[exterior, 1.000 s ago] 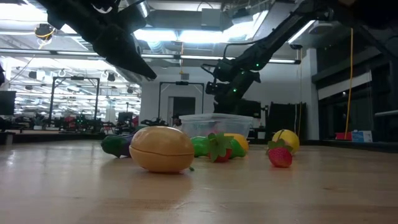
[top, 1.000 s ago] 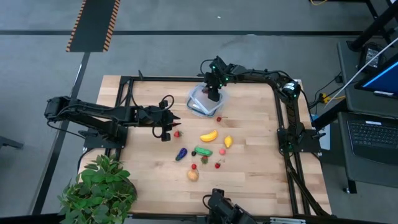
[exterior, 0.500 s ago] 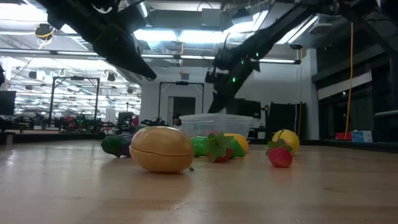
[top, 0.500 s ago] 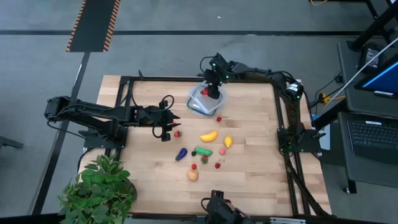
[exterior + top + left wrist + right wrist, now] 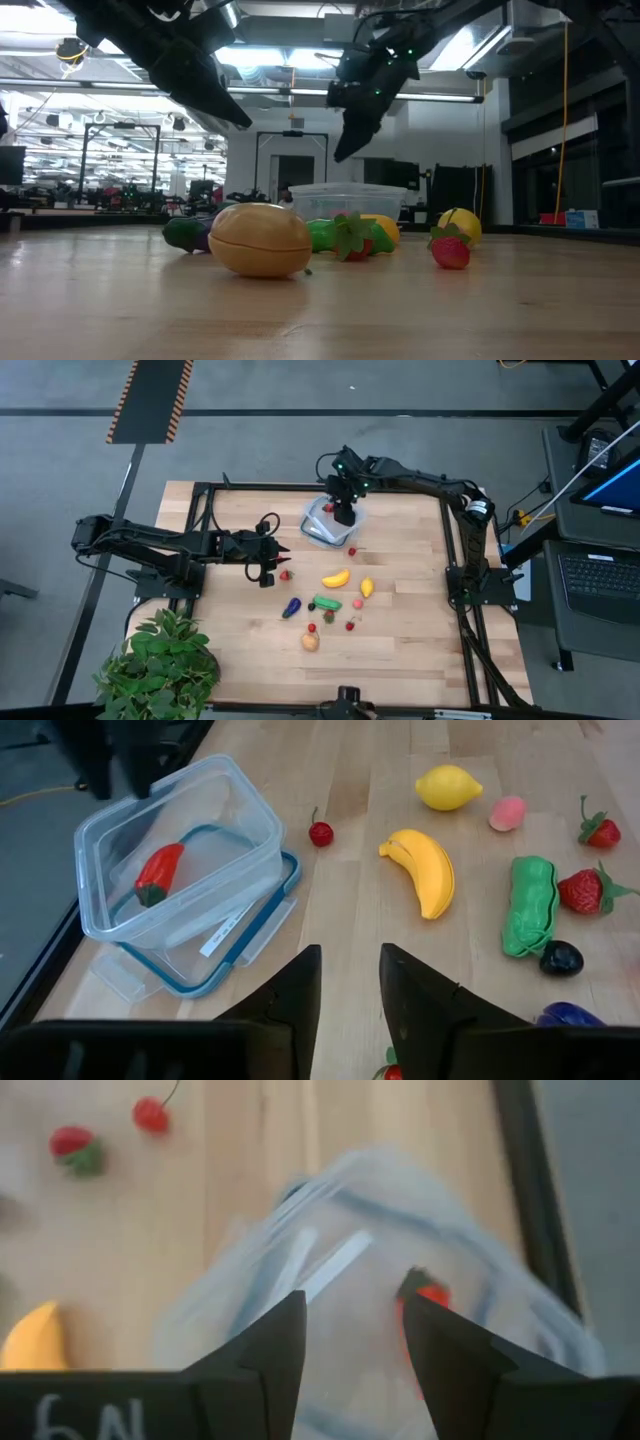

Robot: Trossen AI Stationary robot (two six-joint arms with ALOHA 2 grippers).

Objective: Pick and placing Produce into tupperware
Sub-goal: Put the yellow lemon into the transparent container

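Observation:
The clear tupperware (image 5: 318, 532) stands at the far middle of the table, resting on its blue-rimmed lid (image 5: 262, 928). A red pepper (image 5: 158, 875) lies inside it. My right gripper (image 5: 343, 512) hangs open above it, fingers pointing down and holding nothing (image 5: 350, 1345). The rest of the produce lies on the wood: banana (image 5: 336, 578), lemon (image 5: 367, 587), cucumber (image 5: 326, 601), eggplant (image 5: 291, 607), strawberries, cherries. My left gripper (image 5: 272, 568) hovers left of the pile, open by a narrow gap (image 5: 345, 995). A small red berry (image 5: 285, 574) lies just beyond its tips.
A tan round piece (image 5: 260, 238) lies nearest the front edge. A leafy potted plant (image 5: 160, 665) stands at the near left corner. A black frame (image 5: 455, 550) runs around the tabletop. Bare wood lies on the right side and at the near right.
My right gripper has risen straight out of the tupperware and now hangs well above its rim, still open. The red pepper stays in the container. My left arm has kept still.

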